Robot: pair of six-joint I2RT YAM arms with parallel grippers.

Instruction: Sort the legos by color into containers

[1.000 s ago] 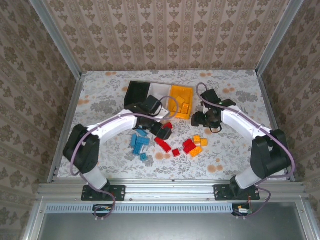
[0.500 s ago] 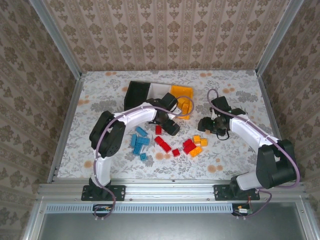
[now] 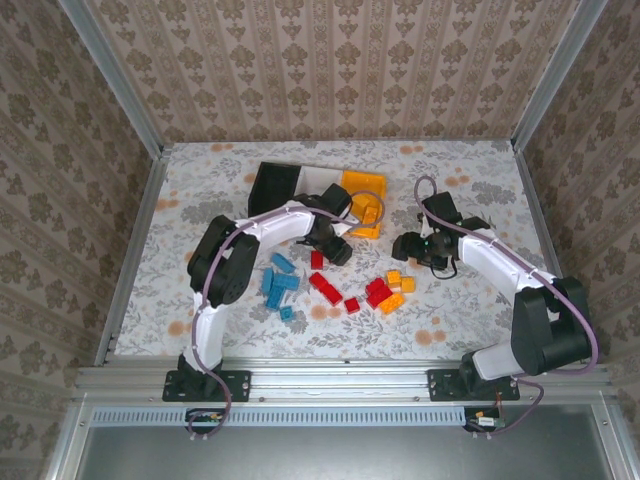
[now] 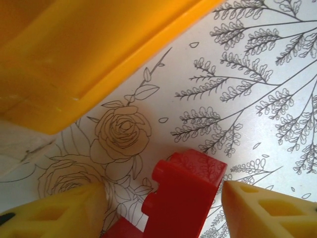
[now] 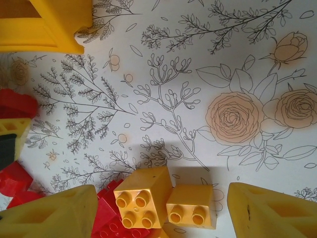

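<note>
The containers sit joined in a row at the back: black [image 3: 272,185], white [image 3: 320,180] and orange-yellow [image 3: 362,190], which has yellow bricks inside. Loose legos lie in front: blue [image 3: 278,285], red [image 3: 325,288], orange-yellow [image 3: 395,280]. My left gripper [image 3: 338,247] is low by the orange bin's front edge [image 4: 99,64]. In the left wrist view its gripper [image 4: 163,198] is open around a red brick [image 4: 185,191], with a gap on the left side. My right gripper [image 3: 410,245] [image 5: 162,194] is open above two orange-yellow bricks [image 5: 143,198] [image 5: 190,206].
Red bricks [image 5: 15,181] lie just left of the yellow pair, close to my right gripper's left finger [image 5: 49,213]. The orange bin's corner [image 5: 44,25] is at the upper left of the right wrist view. Metal frame posts and patterned walls ring the flowered table [image 3: 470,310].
My left arm swung its gripper toward the orange bin's front edge and over a red brick, and its jaws have narrowed. The right gripper shifted slightly right, then held still.
</note>
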